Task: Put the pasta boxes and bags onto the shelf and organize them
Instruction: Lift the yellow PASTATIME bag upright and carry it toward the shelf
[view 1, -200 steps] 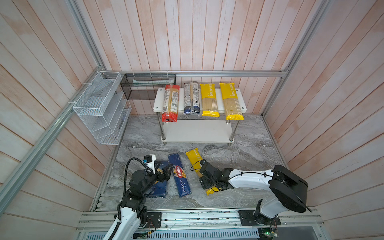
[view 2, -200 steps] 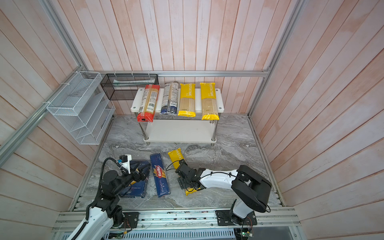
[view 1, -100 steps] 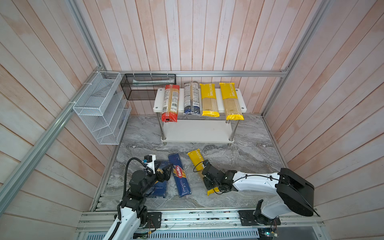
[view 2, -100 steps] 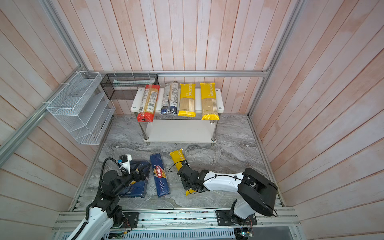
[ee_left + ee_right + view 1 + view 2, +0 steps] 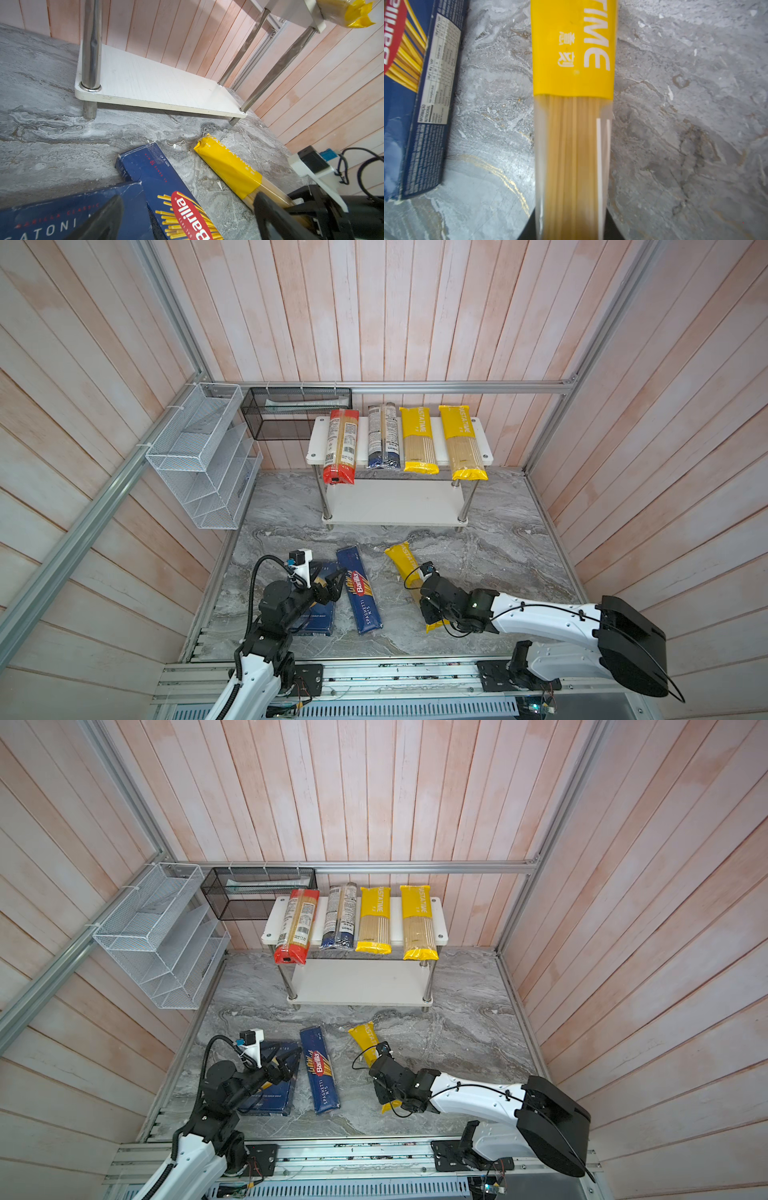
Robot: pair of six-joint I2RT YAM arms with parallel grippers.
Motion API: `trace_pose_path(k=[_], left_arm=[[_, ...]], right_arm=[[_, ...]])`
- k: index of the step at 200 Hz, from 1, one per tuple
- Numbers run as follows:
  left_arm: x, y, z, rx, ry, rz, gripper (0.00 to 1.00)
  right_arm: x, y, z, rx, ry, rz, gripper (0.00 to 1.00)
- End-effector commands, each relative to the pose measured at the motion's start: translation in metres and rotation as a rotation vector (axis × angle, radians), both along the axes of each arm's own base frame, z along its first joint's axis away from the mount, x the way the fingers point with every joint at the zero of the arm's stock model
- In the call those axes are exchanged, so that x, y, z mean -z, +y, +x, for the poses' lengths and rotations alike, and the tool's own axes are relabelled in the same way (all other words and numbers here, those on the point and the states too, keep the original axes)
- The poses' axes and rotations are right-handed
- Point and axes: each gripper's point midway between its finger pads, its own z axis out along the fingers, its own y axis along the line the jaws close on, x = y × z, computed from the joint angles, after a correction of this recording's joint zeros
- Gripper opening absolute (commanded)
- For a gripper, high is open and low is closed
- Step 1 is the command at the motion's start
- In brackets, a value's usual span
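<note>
Done: four spaghetti bags lie across the top tier of the shelf.

Left to do, all on the worktop:
- PASTATIME bag, clamped by the right tool
- Spaghetti box
- Rigatoni box, with the left tool open above it

Robot test cell, aluminium frame, plank walls
</note>
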Motion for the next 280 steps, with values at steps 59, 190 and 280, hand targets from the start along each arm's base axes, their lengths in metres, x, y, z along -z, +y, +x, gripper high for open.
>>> trace_pose_path(k=[59,190,280], left_arm=[[-0.005,-0.002,0.0,0.017,-0.032,0.011,1.0],[-0.005,-0.002,0.0,0.014,-0.032,0.012,1.0],[-0.005,-0.003,0.0,0.017,-0.032,0.011,1.0]], right_arm=[[-0.054,-0.009,0.016,0.122,-0.161,0.192,0.18],[-0.096,-0.03,0.035,0.201,-0.229,0.227,0.17],[-0.12,-0.038,0.059,0.238,-0.264,0.236,0.17]])
